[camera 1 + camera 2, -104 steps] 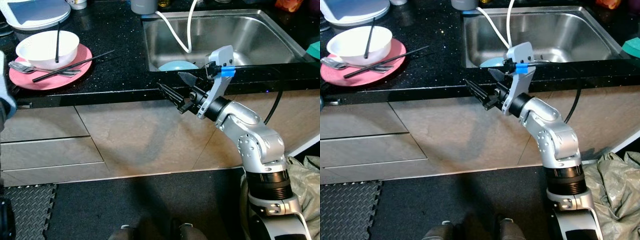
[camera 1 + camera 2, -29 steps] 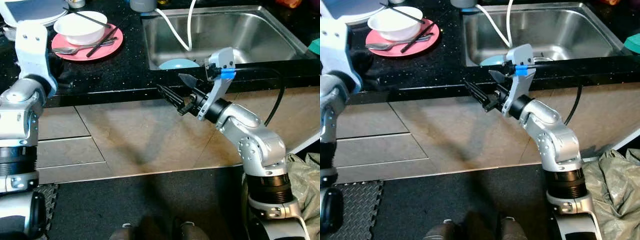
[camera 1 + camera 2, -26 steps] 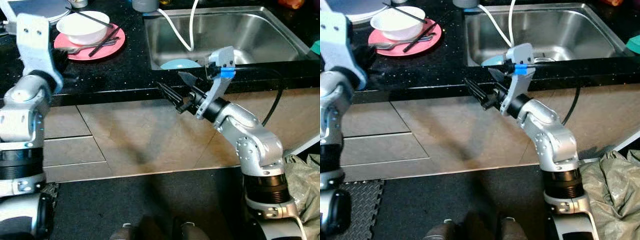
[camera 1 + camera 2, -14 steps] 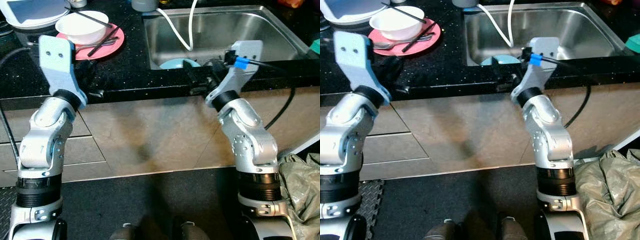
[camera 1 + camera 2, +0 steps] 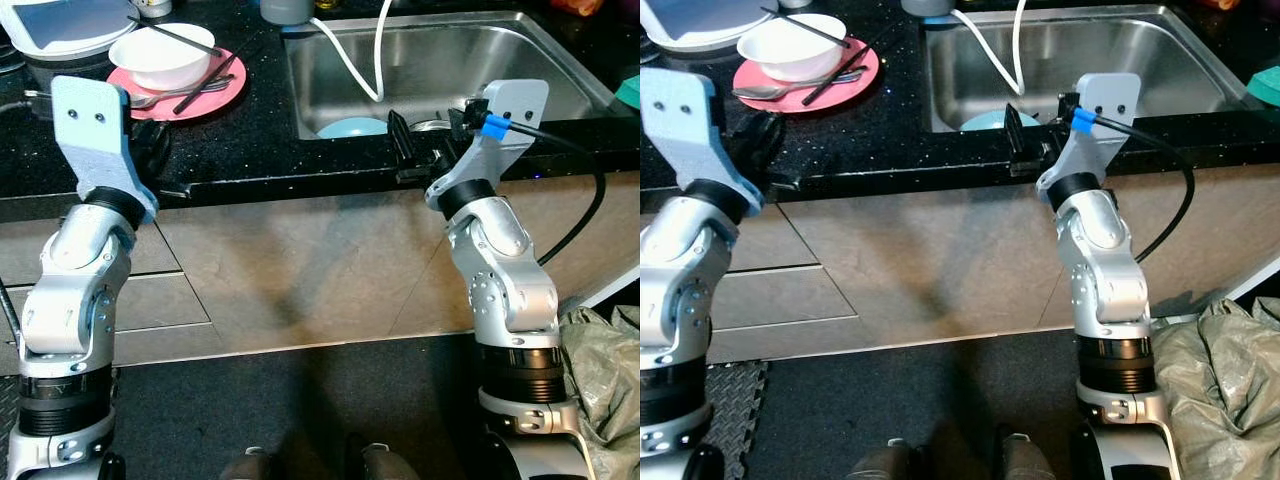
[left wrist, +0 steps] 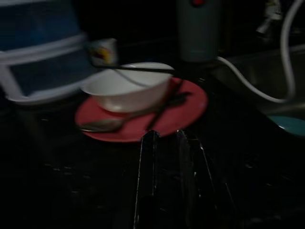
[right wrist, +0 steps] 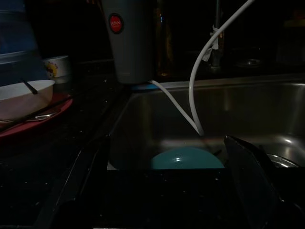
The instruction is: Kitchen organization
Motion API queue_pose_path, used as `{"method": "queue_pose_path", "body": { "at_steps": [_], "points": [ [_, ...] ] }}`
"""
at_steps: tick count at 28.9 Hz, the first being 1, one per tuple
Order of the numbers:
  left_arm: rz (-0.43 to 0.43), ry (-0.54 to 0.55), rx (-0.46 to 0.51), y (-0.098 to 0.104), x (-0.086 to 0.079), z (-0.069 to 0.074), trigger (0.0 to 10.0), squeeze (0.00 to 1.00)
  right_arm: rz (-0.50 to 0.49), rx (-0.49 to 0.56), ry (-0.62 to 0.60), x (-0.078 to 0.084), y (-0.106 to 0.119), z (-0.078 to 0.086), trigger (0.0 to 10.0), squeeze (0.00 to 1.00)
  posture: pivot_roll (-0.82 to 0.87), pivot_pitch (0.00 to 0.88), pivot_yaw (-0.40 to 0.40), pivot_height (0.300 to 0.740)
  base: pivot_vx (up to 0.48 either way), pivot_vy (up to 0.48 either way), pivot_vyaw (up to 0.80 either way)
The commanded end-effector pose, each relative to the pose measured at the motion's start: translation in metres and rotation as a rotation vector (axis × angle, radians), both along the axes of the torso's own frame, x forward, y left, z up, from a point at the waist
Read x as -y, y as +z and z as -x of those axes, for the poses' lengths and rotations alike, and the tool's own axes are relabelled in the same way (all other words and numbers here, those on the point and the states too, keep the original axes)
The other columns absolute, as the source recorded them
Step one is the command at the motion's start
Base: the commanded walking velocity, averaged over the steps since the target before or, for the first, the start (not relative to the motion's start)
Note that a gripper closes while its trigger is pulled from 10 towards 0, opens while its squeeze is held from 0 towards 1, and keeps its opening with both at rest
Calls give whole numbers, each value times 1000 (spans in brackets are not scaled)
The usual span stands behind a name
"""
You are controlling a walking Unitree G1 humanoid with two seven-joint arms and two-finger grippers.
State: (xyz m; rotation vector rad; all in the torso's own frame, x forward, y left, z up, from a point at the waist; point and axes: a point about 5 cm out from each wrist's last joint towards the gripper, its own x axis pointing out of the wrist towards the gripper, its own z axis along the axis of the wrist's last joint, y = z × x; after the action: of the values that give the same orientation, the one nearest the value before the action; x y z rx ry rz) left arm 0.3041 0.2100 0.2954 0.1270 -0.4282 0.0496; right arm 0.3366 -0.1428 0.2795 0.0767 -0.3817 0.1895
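Now both my arms are raised to the black counter's point(image 5: 250, 110) front edge; my left gripper point(image 5: 150, 150) sits at about seven o'clock from the pink plate point(image 5: 215, 95), its fingers point(image 6: 148, 157) close together and grasping nothing; on that plate stand a white bowl point(image 5: 160, 55) with a chopstick across it, a spoon point(image 6: 102, 125) and more chopsticks point(image 5: 205, 85); my right gripper point(image 5: 415, 150) hangs over the sink's point(image 5: 540, 70) near rim, fingers point(image 7: 250, 176) spread wide and empty; a teal plate point(image 7: 187, 158) lies in the sink at twelve o'clock from it, beside a white hose point(image 5: 350, 60).
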Motion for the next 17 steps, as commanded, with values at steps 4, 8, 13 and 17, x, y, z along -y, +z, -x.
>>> {"method": "queue_pose_path", "body": {
  "at_steps": [4, 8, 13, 17],
  "points": [
    [-27, 25, 9, 2, -7, 3, 10000, 0, 12, -19, 20, -5, -6, -1, 10000, 0, 38, 195, 27, 740, 0, 0, 0],
    [-31, 46, 8, 0, -7, 4, 10000, 0, 14, -24, 27, -5, -7, -1, 10000, 0, 35, 193, 28, 740, 0, 0, 0],
    [-21, 41, -12, -2, -6, 3, 10000, 0, 18, -33, 40, -7, -9, 0, 10000, 0, 34, 190, 28, 740, 0, 0, 0],
    [-32, 12, -18, -4, -3, 3, 10000, 0, 19, -36, 44, -8, -10, 0, 10000, 0, 34, 188, 26, 740, 0, 0, 0]
  ]
}}
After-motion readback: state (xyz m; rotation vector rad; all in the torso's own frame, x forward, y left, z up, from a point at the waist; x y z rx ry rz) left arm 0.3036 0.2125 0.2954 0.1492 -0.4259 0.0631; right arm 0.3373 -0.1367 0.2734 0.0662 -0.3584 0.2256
